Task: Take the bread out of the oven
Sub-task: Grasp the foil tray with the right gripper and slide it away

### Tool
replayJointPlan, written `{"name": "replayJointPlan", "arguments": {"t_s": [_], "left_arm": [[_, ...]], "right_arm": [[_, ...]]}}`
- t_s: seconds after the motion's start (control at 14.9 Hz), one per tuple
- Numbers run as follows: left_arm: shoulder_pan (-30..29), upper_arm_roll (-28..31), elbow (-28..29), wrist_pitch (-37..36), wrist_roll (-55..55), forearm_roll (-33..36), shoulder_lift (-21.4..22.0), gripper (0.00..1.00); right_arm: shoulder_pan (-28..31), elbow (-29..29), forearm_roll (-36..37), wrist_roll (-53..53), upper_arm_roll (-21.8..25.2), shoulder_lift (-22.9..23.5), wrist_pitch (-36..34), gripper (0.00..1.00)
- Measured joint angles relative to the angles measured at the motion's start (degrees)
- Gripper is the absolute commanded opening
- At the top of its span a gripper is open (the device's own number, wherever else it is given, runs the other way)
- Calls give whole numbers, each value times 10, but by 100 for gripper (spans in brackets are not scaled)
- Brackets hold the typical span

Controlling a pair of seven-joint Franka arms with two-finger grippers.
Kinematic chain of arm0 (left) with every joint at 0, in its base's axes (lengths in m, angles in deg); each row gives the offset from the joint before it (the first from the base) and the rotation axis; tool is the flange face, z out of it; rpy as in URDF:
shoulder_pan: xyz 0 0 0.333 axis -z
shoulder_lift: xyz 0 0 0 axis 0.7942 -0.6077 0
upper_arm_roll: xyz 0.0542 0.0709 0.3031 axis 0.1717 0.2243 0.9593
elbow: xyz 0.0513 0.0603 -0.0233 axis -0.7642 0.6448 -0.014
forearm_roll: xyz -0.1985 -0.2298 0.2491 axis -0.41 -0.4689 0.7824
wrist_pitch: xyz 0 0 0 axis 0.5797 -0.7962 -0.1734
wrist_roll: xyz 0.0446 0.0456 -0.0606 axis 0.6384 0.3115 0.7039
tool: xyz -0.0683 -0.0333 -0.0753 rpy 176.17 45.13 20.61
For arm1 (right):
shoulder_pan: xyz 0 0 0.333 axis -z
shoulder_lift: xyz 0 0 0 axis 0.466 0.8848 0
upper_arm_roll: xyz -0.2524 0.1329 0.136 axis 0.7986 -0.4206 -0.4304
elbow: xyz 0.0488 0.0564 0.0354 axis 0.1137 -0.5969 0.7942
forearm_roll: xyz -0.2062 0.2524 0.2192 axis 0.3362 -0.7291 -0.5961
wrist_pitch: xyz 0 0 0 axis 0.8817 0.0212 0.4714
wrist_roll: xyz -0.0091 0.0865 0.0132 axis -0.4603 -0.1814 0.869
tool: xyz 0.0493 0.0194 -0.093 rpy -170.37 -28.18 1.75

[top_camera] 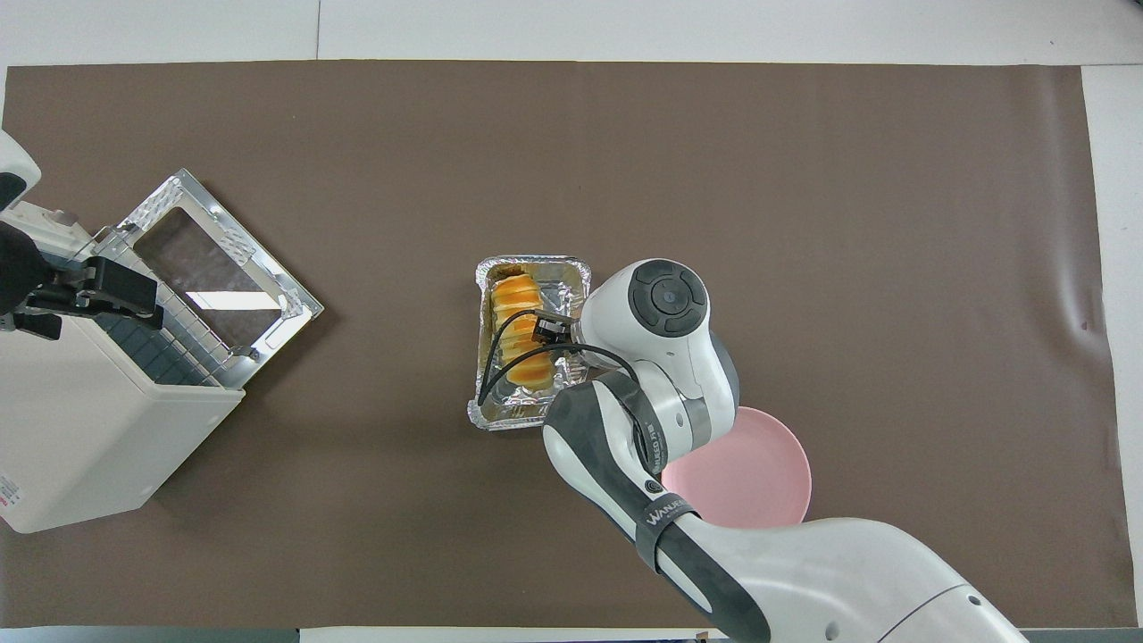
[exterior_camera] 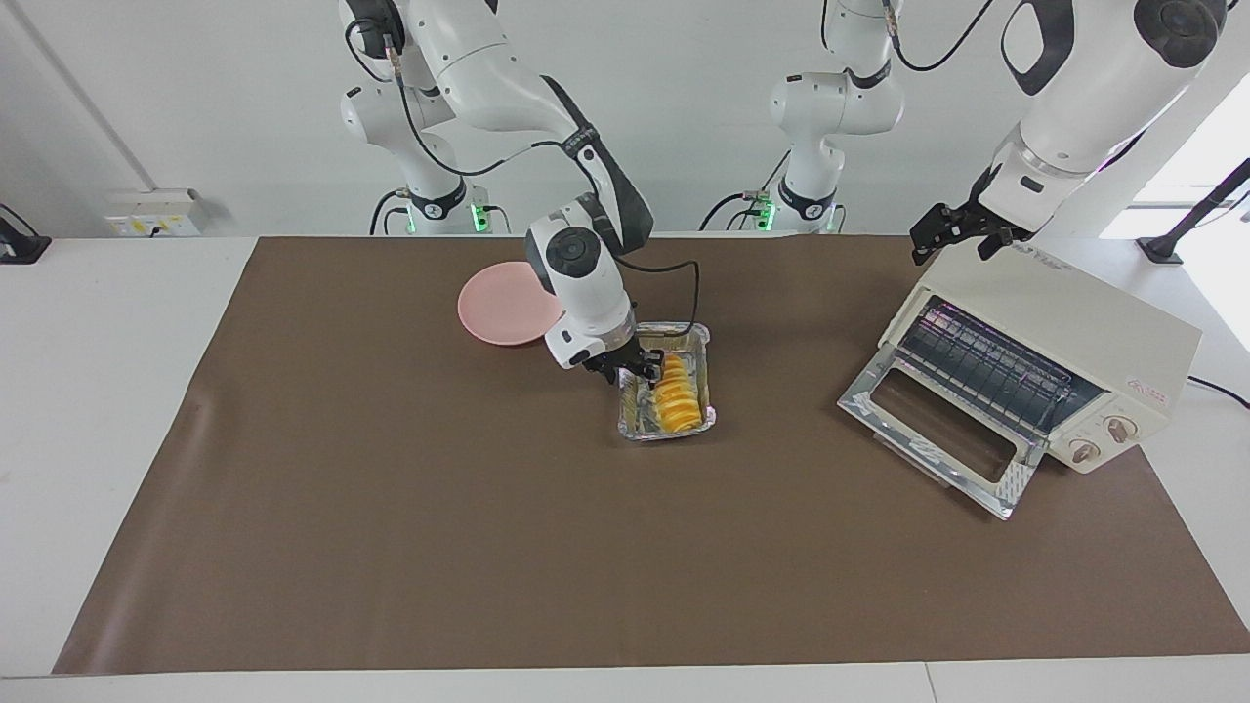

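Observation:
The bread [exterior_camera: 678, 402] [top_camera: 516, 332], a ridged golden roll, lies in a silver foil tray [exterior_camera: 635, 430] at the middle of the brown mat. My right gripper [exterior_camera: 645, 369] [top_camera: 546, 330] is down in the tray, closing on the bread. The cream-white oven [exterior_camera: 1074, 312] [top_camera: 80, 429] stands at the left arm's end of the table. Its glass door [exterior_camera: 937, 434] is dropped open and its wire rack shows bare. My left gripper [exterior_camera: 962, 237] [top_camera: 94, 290] hangs open just over the oven's top edge, holding nothing.
A round pink plate [exterior_camera: 503, 303] [top_camera: 755, 473] lies beside the tray, nearer the robots and partly under the right arm. The brown mat [exterior_camera: 391, 537] covers most of the table. The oven's open door juts out over the mat.

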Motion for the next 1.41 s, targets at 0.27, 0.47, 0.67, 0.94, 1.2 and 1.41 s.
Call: {"name": "replayJointPlan", "arguments": {"t_s": [0.27, 0.47, 0.67, 0.94, 1.2, 1.41], "left_arm": [[0, 0, 1, 0, 0, 0, 0, 100], [0, 0, 1, 0, 0, 0, 0, 100], [0, 0, 1, 0, 0, 0, 0, 100], [0, -1, 1, 0, 0, 0, 0, 100], [0, -2, 1, 0, 0, 0, 0, 100], [0, -3, 1, 0, 0, 0, 0, 100]], "right_arm": [[0, 0, -44, 0, 0, 0, 2, 0], [0, -1, -46, 0, 0, 0, 13, 0], [6, 1, -46, 0, 2, -1, 25, 0], [74, 32, -46, 61, 6, -27, -52, 0], [216, 51, -46, 243, 9, -57, -167, 0], [286, 9, -46, 375, 10, -56, -170, 0]]}}
